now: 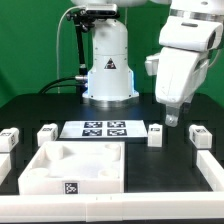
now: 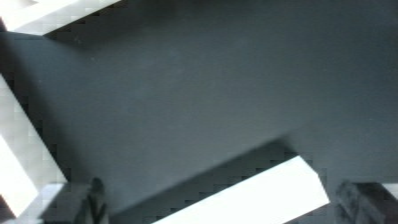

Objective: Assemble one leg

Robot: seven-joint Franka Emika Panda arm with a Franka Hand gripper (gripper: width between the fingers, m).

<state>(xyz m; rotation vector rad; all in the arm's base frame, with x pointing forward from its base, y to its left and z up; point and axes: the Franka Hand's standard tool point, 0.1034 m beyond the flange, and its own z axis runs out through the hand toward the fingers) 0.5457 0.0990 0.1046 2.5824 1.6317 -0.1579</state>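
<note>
Several white legs with tags stand in a row across the table: one at the exterior view's far left (image 1: 8, 138), one beside it (image 1: 47, 132), one right of the marker board (image 1: 155, 135) and one further right (image 1: 199, 135). My gripper (image 1: 172, 117) hangs above the table between the two right-hand legs, clear of both. In the wrist view my gripper (image 2: 222, 208) is open, with dark fingers (image 2: 80, 200) far apart. A blurred white block (image 2: 285, 190) lies below between them, not gripped; I cannot tell which leg it is.
The large white tray-like piece (image 1: 75, 165) sits at the front left. The marker board (image 1: 100, 128) lies behind it, before the robot base (image 1: 108, 70). A white frame bar (image 1: 210, 170) runs along the right edge. A pale strip (image 2: 18, 130) shows in the wrist view.
</note>
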